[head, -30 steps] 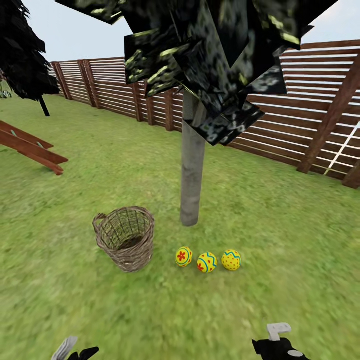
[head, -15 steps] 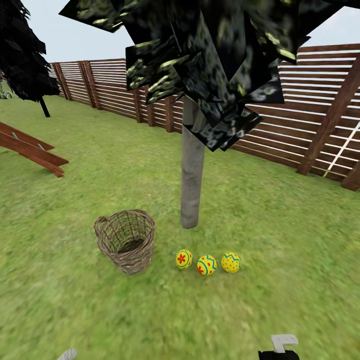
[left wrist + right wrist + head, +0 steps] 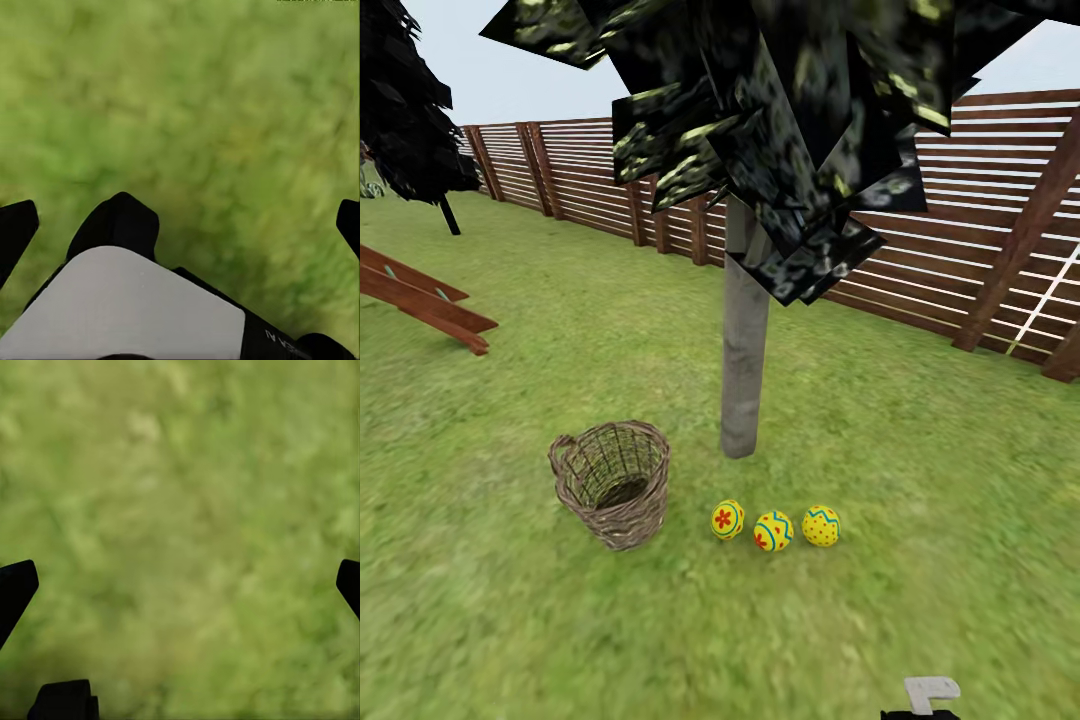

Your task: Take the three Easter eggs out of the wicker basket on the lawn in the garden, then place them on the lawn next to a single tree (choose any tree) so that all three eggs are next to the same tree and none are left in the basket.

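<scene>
Eggs (image 3: pixel 773 527) lay in a row on the lawn (image 3: pixel 920 470) beside the tree (image 3: pixel 744 340), right of the seemingly empty basket (image 3: pixel 612 482), well ahead of both wide-open, empty grippers, the right gripper (image 3: pixel 180 577) nearer.

A: Head cam: high up, facing forward and down across the lawn (image 3: pixel 920 470) toward the tree (image 3: pixel 745 340) and fence (image 3: pixel 980 260).

B: Wrist cams: both aimed down, close over blurred grass. Shared with head: lawn only.
</scene>
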Controlling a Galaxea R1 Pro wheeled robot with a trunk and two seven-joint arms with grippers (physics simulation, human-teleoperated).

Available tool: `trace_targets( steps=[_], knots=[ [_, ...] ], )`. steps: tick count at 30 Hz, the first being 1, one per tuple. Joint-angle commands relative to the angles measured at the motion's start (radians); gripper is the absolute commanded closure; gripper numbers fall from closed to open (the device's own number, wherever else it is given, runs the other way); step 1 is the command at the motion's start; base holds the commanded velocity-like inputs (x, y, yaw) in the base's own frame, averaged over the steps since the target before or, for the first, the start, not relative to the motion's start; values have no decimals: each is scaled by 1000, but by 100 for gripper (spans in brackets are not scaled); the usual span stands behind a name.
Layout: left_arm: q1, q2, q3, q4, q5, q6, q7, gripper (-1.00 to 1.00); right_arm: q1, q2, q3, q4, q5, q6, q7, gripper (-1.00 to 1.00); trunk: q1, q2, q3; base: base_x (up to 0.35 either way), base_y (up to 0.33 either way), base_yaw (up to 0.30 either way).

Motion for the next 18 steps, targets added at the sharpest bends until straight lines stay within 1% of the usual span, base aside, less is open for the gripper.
trace_targets(
  steps=[1, 4, 11, 14, 18],
  knots=[
    [0, 0, 8, 7, 1, -7, -2, -100, -1, 0, 9, 2, -9, -4, -1, -100, 0, 0, -1, 0, 0, 0],
    [0, 0, 8, 14, 1, -23, -2, -100, -1, 0, 9, 2, -8, -4, -1, -100, 0, 0, -1, 0, 0, 0],
    [0, 2, 11, 19, 6, -25, -4, -100, -1, -1, 9, 0, -5, -4, -1, -100, 0, 0, -1, 0, 0, 0],
    [0, 2, 10, 34, 6, -26, -5, -100, -1, 0, 9, 2, -5, -3, 0, -100, 0, 0, -1, 0, 0, 0],
    [0, 1, 10, 49, 6, -26, -5, -100, 17, 0, 9, 2, -5, -4, 0, -100, 0, 0, -1, 0, 0, 0]
  ],
)
